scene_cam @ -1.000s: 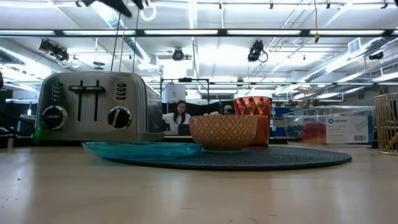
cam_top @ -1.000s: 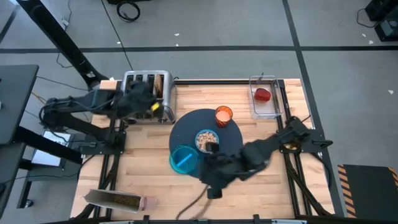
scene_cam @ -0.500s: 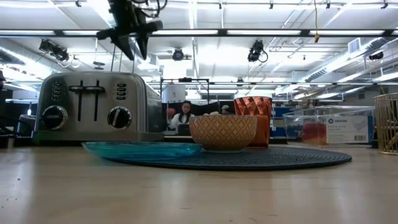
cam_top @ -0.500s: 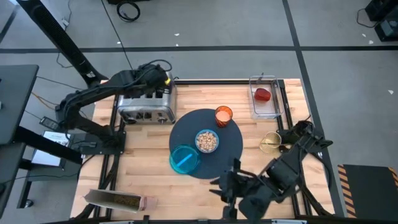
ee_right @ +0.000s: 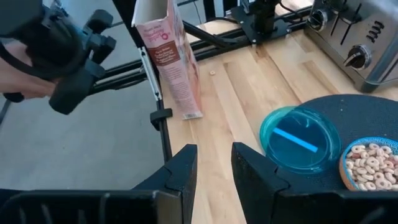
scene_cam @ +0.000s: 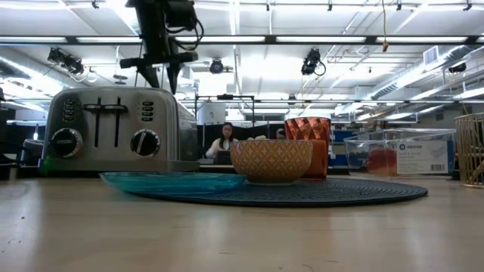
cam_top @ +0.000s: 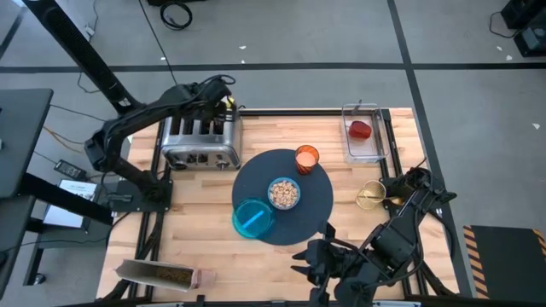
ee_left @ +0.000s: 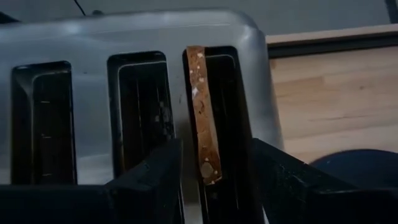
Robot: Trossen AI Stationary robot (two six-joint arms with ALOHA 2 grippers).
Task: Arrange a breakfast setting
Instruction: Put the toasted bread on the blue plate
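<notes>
The left gripper (ee_left: 211, 180) hangs over the shiny silver four-slot toaster (cam_top: 200, 136) at the far left of the wooden table (cam_top: 205, 230). Its two dark fingers are apart, one on each side of the thin brown toast slice (ee_left: 203, 130) that stands in the slot nearest the toaster's right end.

The right gripper (ee_right: 214, 171) is at the near edge of the table, right of the middle. Its fingers are apart and hold nothing.

The big dark-blue round mat (cam_top: 282, 197) lies in the middle of the table. On it sit the small cereal bowl (cam_top: 283, 193), full of little rings, the see-through teal small plate (cam_top: 252, 217) at the mat's near left edge, and the orange ribbed cup (cam_top: 306, 158) on its far side. The red fruit (cam_top: 361, 130) lies in a clear plastic box (cam_top: 363, 134) at the far right. A cereal box (cam_top: 162, 274) stands at the near left corner.
</notes>
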